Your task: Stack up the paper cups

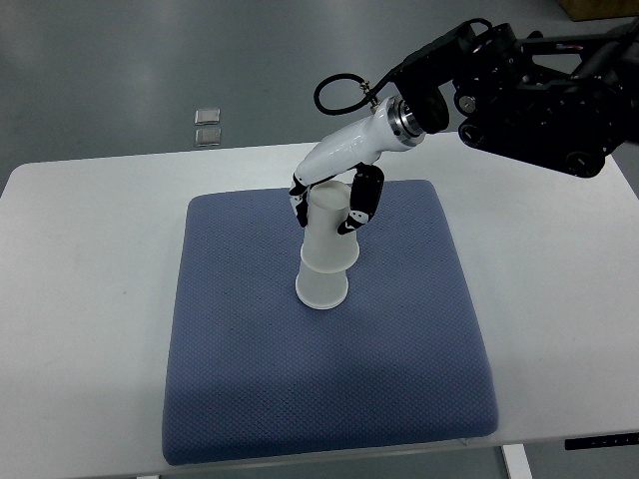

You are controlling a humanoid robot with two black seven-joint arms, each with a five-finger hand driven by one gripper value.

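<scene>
Two white paper cups stand upside down on the blue mat [399, 349], near its middle. The upper cup [329, 225] sits over the lower cup [322, 287], whose wide rim rests on the mat. My right hand [327, 205] reaches in from the upper right, its white and black fingers [363, 205] wrapped around the upper cup's top on both sides. The left arm does not show.
The mat lies on a white table [80, 299]. Two small silver squares [208, 125] lie on the grey floor beyond the table's far edge. My right forearm [529, 95], dark and bulky, crosses the upper right corner.
</scene>
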